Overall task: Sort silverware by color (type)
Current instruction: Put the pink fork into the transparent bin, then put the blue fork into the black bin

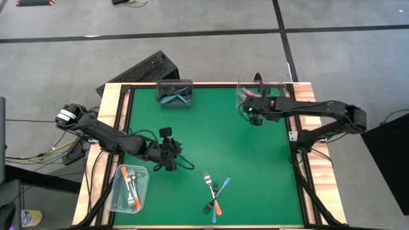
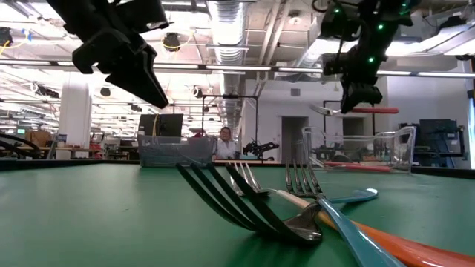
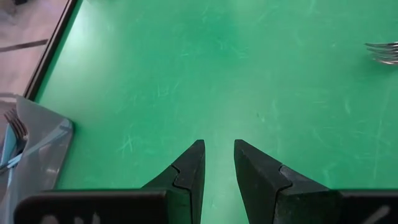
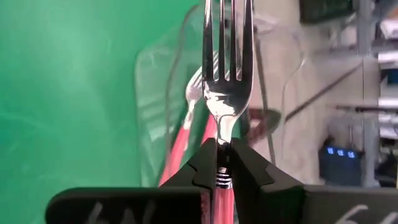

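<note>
My right gripper [image 4: 222, 144] is shut on a pink-handled fork [image 4: 227, 56] above the clear container [image 1: 261, 91] at the table's far right, which holds pink-handled forks [image 4: 180, 134]. In the low view that fork [image 2: 349, 110] hangs about level over the container. My left gripper [image 3: 217, 144] hovers nearly closed over bare green mat at the near left [image 1: 174, 158], holding nothing. A few forks lie crossed on the mat near the front edge, among them an orange-handled fork [image 1: 216, 206] and a blue-handled one [image 1: 223, 186]. My right gripper pinches the fork between its two fingers at the neck [image 4: 222, 163], where the pink handle meets the metal. The tines [image 4: 227, 25] stick out past the fingertips and the handle runs back between the fingers. The fork is lifted clear, about level, above the clear container.
A clear container with blue-handled forks [image 1: 174, 93] stands at the far middle. Another with orange-handled forks [image 1: 130, 187] sits at the near left corner, beside my left gripper. A raised black rim [image 1: 110, 131] frames the mat. The mat's centre is bare.
</note>
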Available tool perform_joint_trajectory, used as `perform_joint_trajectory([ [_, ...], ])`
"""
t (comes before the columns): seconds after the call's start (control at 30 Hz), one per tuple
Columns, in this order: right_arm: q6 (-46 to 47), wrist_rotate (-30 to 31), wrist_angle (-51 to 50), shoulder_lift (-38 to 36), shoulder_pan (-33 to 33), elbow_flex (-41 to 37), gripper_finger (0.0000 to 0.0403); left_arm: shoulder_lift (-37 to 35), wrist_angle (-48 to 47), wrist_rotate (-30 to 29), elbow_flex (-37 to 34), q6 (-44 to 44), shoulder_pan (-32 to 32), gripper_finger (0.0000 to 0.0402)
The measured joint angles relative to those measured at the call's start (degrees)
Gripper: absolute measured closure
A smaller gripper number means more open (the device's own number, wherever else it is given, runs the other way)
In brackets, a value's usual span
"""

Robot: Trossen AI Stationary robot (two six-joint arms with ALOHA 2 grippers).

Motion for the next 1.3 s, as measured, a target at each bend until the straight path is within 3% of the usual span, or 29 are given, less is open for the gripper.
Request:
perform_joint_trajectory([
  [0.13, -9.39, -7.03, 9.01, -4.62, -5.06, -4.42, 0.0354, 0.0, 0.02, 1.62, 0.0, 0.02, 1.42, 0.0327],
  [0.27, -14.64, -9.25, 15.15, -6.73, -10.73, -8.96, 0.0353, 0.0, 0.02, 3.42, 0.0, -0.02, 2.26, 0.0327],
  [0.47, -15.85, -9.89, 19.54, -7.54, -16.36, -12.32, 0.0341, 0.02, 0.35, 3.01, 0.0, 1.51, 2.32, 0.0327],
  [0.6, -14.94, -12.15, 21.33, -7.54, -18.75, -12.77, 0.031, 0.02, 2.6, 1.36, 0.0, 3.28, 2.96, 0.0327],
  [0.8, -5.09, -10.83, 22.36, -7.54, -19.07, -12.77, 0.0241, 0.02, 3.05, 1.53, 0.0, 3.45, 4.01, 0.0327],
  [0.97, 4.63, -10.14, 21.96, -7.87, -18.7, -12.77, 0.021, 0.02, 3.04, 1.98, 0.0, 3.37, 4.09, 0.0327],
  [1.13, 13.69, -22.22, 20.75, -9.35, -14.02, -12.77, 0.0209, 0.02, 3.01, 3.13, 0.0, 3.14, 4.07, 0.0327],
  [1.3, 22.23, -33.7, 20.64, -9.22, -4.7, -12.77, 0.022, 0.02, 3.01, 3.08, 0.02, 1.89, 4.07, 0.0327],
])
